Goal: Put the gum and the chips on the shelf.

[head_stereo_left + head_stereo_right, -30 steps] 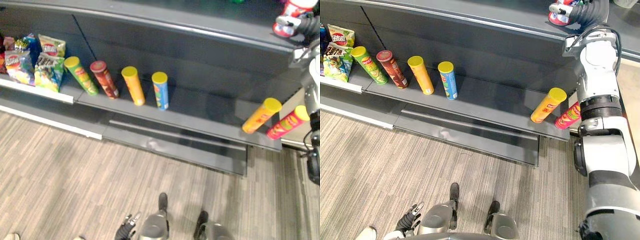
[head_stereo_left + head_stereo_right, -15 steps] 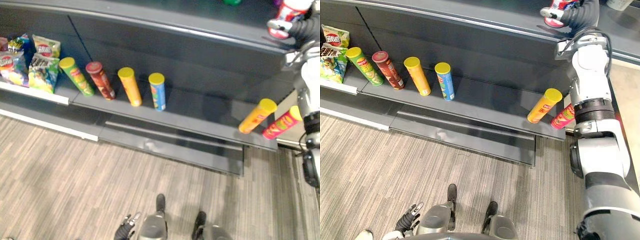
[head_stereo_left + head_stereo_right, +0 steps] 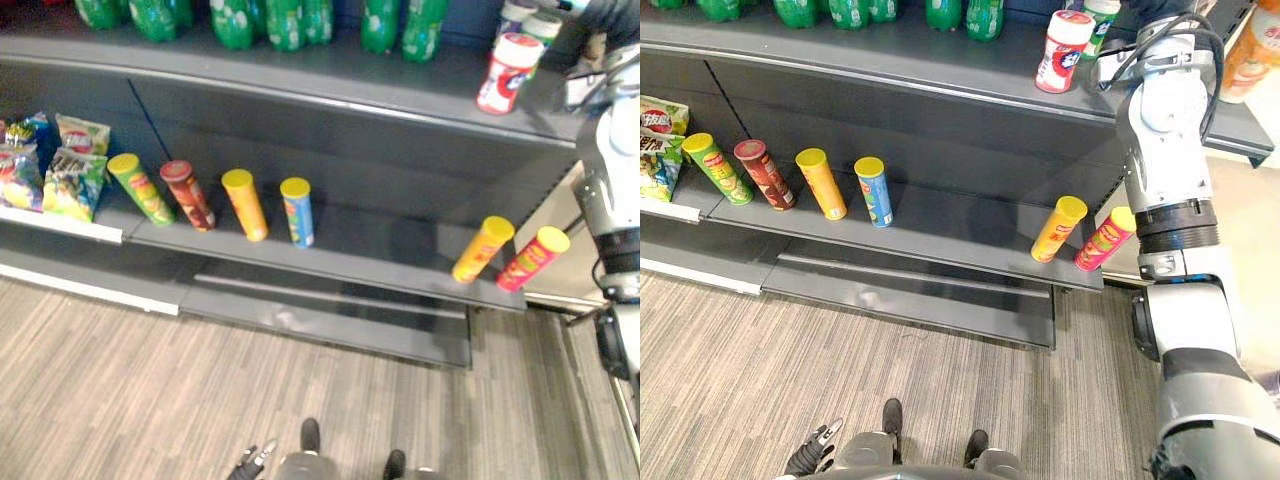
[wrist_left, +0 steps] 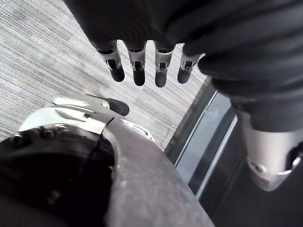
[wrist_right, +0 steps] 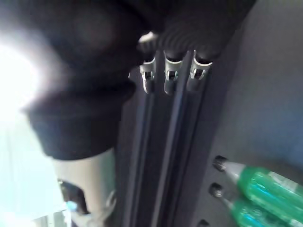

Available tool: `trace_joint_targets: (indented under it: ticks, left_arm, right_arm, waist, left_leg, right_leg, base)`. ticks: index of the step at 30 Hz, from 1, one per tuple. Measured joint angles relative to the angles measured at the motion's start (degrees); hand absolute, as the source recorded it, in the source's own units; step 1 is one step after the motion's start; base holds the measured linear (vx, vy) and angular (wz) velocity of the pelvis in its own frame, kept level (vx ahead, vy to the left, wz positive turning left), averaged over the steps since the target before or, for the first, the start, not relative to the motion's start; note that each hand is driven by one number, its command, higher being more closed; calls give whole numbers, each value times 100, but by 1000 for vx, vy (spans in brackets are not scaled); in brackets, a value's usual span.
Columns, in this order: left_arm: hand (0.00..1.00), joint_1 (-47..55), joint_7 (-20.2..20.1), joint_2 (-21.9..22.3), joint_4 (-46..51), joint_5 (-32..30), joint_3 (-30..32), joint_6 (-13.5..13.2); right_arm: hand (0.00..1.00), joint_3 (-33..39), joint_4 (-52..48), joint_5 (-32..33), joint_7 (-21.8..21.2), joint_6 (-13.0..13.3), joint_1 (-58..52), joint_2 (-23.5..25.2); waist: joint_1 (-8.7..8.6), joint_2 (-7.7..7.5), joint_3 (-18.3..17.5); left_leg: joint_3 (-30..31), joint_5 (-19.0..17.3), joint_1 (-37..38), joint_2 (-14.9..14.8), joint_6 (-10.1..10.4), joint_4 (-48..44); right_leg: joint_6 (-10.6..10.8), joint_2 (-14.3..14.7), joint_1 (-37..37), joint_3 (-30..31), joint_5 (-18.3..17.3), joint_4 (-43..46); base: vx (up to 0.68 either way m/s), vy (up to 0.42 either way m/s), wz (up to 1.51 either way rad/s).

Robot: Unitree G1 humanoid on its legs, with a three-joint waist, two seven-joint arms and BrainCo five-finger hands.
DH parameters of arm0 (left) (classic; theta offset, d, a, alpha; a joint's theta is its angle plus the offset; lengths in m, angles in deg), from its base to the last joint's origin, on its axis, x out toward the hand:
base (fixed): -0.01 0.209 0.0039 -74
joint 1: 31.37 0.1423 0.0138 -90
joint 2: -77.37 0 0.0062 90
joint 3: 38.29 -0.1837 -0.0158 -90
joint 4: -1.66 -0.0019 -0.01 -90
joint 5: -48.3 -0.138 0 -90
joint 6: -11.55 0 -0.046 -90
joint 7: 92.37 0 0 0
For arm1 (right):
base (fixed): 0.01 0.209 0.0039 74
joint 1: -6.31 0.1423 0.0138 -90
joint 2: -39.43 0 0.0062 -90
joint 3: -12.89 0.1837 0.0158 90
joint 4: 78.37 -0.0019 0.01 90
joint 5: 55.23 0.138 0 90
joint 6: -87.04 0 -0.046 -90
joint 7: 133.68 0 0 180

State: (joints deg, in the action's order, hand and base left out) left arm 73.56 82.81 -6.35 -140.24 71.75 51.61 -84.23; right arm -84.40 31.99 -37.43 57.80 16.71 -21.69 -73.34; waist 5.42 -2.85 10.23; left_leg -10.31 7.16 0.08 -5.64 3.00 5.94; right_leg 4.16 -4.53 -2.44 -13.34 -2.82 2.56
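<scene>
As the gum tub [image 3: 1063, 50] stood upright on the upper shelf [image 3: 890, 75], clear of any fingers, I judged it placed; right hand [image 5: 173, 78] near it, fingers straight, grasping nothing; left hand [image 4: 138, 71] low over the floor [image 4: 47, 56], fingers relaxed, empty. Chip cans [image 3: 870, 190], smooth cylinders with plastic-looking lids, lined the lower shelf [image 3: 960, 235]; two leaning cans [image 3: 1058, 228] at its right end; crinkled foil bags [image 3: 70, 180] far left.

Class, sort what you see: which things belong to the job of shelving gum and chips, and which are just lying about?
Job: gum tub, chip tubes, shelf.
Lying about: green bottles, snack bags.
</scene>
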Motion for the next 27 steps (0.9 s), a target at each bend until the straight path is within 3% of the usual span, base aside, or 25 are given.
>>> trace_joint_targets:
  ticks: [4,7,9,12,14,17,20,25,27]
  left_arm:
    - [0,23,3,-10,-107,-1,2,-4]
    - [0,15,4,-15,-209,-1,9,-36]
    - [0,17,6,-29,-250,-1,25,-36]
    - [0,25,11,-58,-296,-4,40,-33]
    - [0,41,35,-59,-297,-11,40,-33]
    - [0,44,94,-56,-296,1,39,-32]
    - [0,56,113,-58,-299,45,40,-27]
    - [0,76,104,-57,-446,322,-22,-16]
    - [0,115,99,-63,-459,523,-132,15]
  right_arm:
    - [0,25,-748,31,28,65,-323,190]
    - [0,77,-1787,295,-227,-60,-855,565]
    - [0,64,-2477,573,-461,-252,-1307,967]
    - [0,-229,-3174,1074,-912,-793,-2225,1714]
    - [0,-916,-3372,1410,-1289,-1299,-2953,2122]
    - [0,-1693,-3253,1769,-1621,-1786,-3911,2462]
    - [0,-2268,-2706,2005,-1898,-1949,-4790,2627]
    - [0,-2614,-1203,2029,-2293,-1932,-5957,2624]
    - [0,-2447,-442,1898,-2325,-1778,-6334,2638]
  waist:
    - [-39,-17,-159]
    - [-61,-41,-254]
    - [-65,-78,-311]
    - [-66,-144,-402]
    - [-76,-151,-433]
    - [-79,-155,-435]
    - [-82,-164,-443]
    - [-226,-72,-436]
    - [-304,0,-460]
  left_leg:
    - [-40,-41,5,-20,43,0]
    - [-124,-50,38,-39,52,0]
    - [-153,-58,52,-53,63,0]
    - [-209,-86,106,-68,67,-1]
    - [-301,-98,120,-79,67,-1]
    - [-325,-102,121,-76,63,-1]
    - [-379,-114,122,-74,63,-1]
    - [-475,-174,141,-28,14,0]
    - [-504,-201,145,-1,-2,0]
  right_leg:
    - [29,28,7,82,8,-49]
    - [41,40,8,138,3,-49]
    - [43,53,12,173,4,-48]
    - [22,68,7,252,17,-45]
    - [31,74,18,329,22,-43]
    - [39,75,37,373,28,-41]
    - [13,74,81,425,9,-31]
    - [12,25,84,483,5,-31]
    - [15,4,100,546,6,-32]
  base:
    - [1,7,-8]
    - [13,1,-10]
    - [24,-4,-12]
    - [27,-2,-12]
    - [25,7,-18]
    - [12,6,-6]
    - [20,18,-9]
    - [33,29,-7]
    - [48,38,-11]
